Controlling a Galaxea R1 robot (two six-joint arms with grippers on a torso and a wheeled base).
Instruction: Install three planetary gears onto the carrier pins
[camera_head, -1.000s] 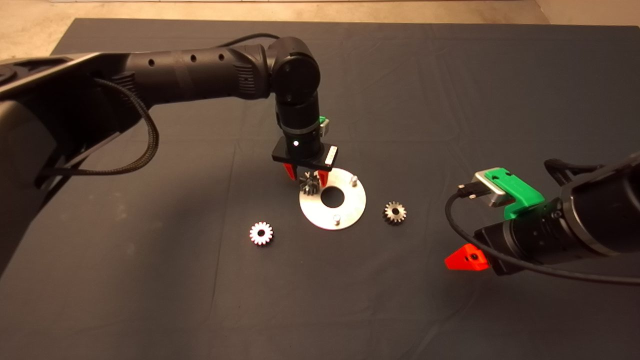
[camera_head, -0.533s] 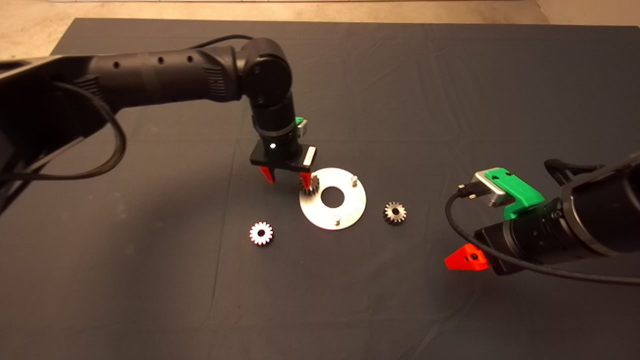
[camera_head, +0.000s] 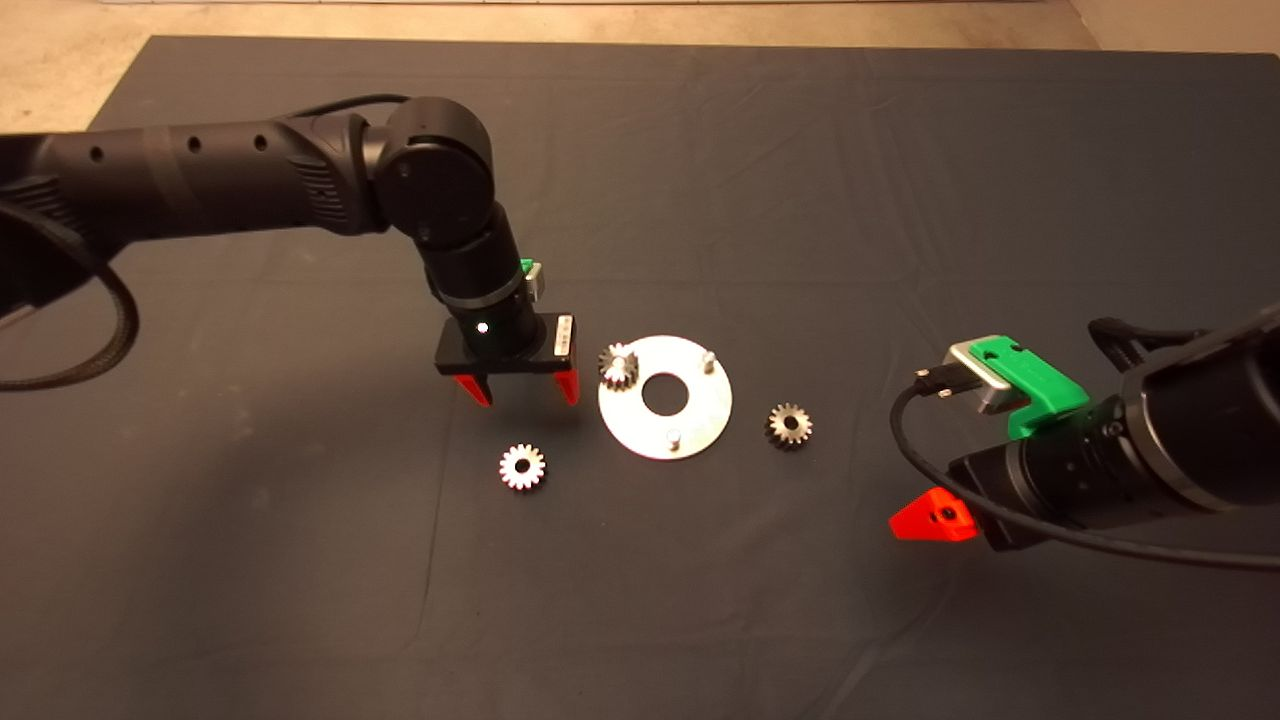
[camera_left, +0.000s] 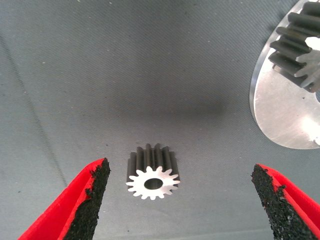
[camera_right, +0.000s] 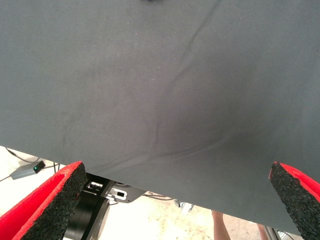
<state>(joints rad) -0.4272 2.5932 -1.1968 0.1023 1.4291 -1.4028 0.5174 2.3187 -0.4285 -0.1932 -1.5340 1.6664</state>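
The silver disc (camera_head: 690, 420) lies mid-mat with one planetary gear (camera_head: 618, 367) seated on its left carrier pin; two bare carrier pins (camera_head: 707, 358) (camera_head: 674, 437) stand up from it. A second gear (camera_head: 522, 467) lies flat on the mat left of the disc, and a third (camera_head: 789, 425) lies to its right. My left gripper (camera_head: 518, 390) hovers open just above and behind the left gear, empty. In the left wrist view that gear (camera_left: 152, 174) sits between the open fingers (camera_left: 90, 202), with the disc's edge (camera_left: 280, 115) beside it. My right gripper (camera_head: 925, 518) waits at the right.
The dark mat (camera_head: 300, 600) spreads wide around the parts. Bare floor (camera_head: 60, 60) shows past its far left corner. The right wrist view shows the mat's edge (camera_right: 150, 170), with floor, cables and a person's leg (camera_right: 220, 227) beyond.
My left gripper let go of the gear on the disc's left pin, then moved left and nearer, over the loose gear on the mat. The right arm has stayed still.
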